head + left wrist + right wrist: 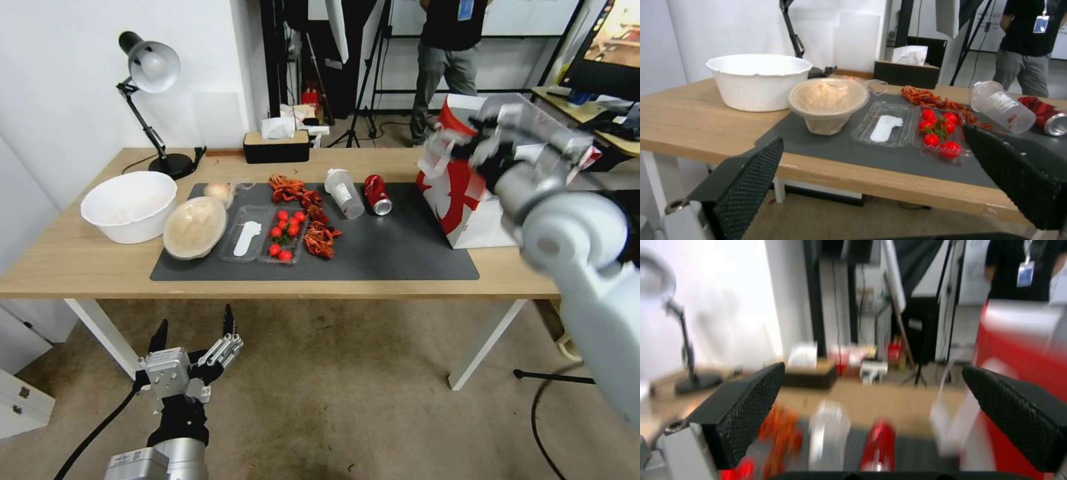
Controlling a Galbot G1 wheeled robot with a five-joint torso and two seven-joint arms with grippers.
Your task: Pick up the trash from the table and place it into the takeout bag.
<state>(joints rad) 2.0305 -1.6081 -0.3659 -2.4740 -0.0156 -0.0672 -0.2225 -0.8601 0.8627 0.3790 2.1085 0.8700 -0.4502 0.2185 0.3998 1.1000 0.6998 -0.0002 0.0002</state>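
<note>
Right claw [460,150] gapes empty beside takeout bag [460,207].

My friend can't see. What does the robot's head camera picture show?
A wooden table holds a grey mat with a beige bowl, tomatoes, a clear cup and a red can, lying beside a red-and-white bag. The right gripper hangs open near the bag; the left gripper waits open below the table edge.

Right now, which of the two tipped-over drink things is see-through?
The clear plastic cup lying on the mat, left of the crushed red can. You can see through it; the can is solid red metal.
</note>
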